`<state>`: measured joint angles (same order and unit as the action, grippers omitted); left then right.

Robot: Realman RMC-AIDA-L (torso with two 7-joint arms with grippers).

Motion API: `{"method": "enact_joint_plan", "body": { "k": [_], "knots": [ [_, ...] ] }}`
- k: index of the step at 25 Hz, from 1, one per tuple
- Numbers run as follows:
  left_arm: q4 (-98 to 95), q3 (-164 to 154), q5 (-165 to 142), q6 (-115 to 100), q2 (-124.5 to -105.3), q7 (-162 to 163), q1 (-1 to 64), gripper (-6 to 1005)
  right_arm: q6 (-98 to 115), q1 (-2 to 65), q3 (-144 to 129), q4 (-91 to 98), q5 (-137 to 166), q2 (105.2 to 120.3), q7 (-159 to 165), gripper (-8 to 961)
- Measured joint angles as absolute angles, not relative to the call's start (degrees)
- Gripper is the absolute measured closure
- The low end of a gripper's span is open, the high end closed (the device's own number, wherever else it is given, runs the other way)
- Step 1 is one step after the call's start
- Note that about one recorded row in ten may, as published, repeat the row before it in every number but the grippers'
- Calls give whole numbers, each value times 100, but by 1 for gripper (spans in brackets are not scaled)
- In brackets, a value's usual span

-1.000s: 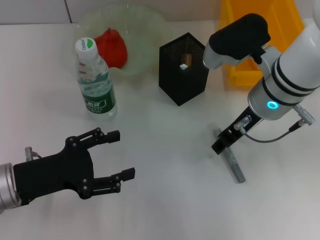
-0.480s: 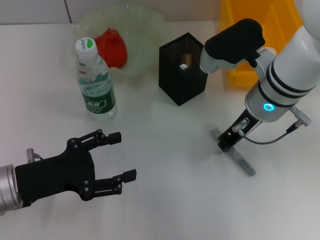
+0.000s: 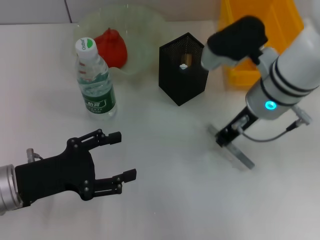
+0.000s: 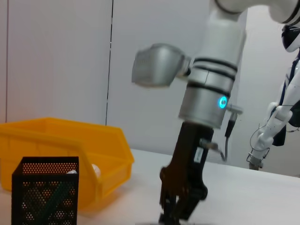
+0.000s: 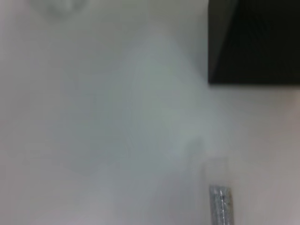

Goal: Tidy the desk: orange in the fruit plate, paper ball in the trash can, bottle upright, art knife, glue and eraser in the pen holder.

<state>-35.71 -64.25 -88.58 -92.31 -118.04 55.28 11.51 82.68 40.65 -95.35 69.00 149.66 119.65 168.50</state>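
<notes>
Our desk (image 3: 165,200) is the widest surface in the head view, white and carrying everything else. At its far edge on our right stands the trash can (image 3: 272,25), a bright yellow-orange bin partly covered by our right arm; the left wrist view shows it too (image 4: 61,140), just behind the pen holder (image 4: 44,190). On the far left sits the fruit plate (image 3: 145,30), pale green glass with a wavy rim, and the orange (image 3: 111,46) lies in it. Near the plate's front edge the bottle (image 3: 95,80) stands upright on the desk, its white-and-green cap on top. The black mesh pen holder (image 3: 183,67) stands between the plate and the trash can, with small light objects showing inside it.

Our left hand (image 3: 122,157) hovers low at the near left, well apart from all of this, its fingers spread wide and holding nothing. Our right hand (image 3: 226,137) is down at the desk surface on the right, in front of the trash can, at one end of the art knife (image 3: 239,154), a slim grey bar that looks blurred; its fingers are closing on the knife. The right wrist view shows only the knife's grey tip (image 5: 220,204) and a corner of the pen holder (image 5: 253,42).
</notes>
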Motion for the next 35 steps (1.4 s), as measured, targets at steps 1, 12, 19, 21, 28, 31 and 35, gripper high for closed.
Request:
{"method": "enact_joint_plan", "body": {
  "k": [1, 12, 19, 21, 28, 31, 35],
  "knots": [
    [-3571, -6425, -8858, -9230, -11804, 5528, 1151, 137, 8331, 3952, -9492, 7182, 14967, 11953, 16846, 807],
    [-3566, -6428, -8859, -9254, -11803, 5536, 1151, 137, 5710, 1561, -8154, 10086, 12100, 11935, 14090, 815],
    [-3566, -6433, -8859, -9255, -11803, 5523, 1158, 137, 4894, 1829, -8124, 7156, 7803, 11946, 9096, 814],
    [-3567, -6437, -8859, -9254, -11803, 5522, 1158, 137, 5010, 2157, -8059, 6132, 6867, 11929, 8012, 821],
    [-3569, -6436, -8859, -9254, -11803, 5524, 1160, 137, 5443, 3095, -7620, 3892, 6094, 11921, 6789, 820],
    [-3569, -6436, -8859, -9254, -11803, 5520, 1165, 137, 5427, 3182, -7585, 3493, 6062, 11944, 6282, 820],
    [-3569, -6434, -8859, -9254, -11803, 5512, 1178, 137, 5502, 3252, -7635, 3182, 6047, 11964, 5859, 822]
  ]
}}
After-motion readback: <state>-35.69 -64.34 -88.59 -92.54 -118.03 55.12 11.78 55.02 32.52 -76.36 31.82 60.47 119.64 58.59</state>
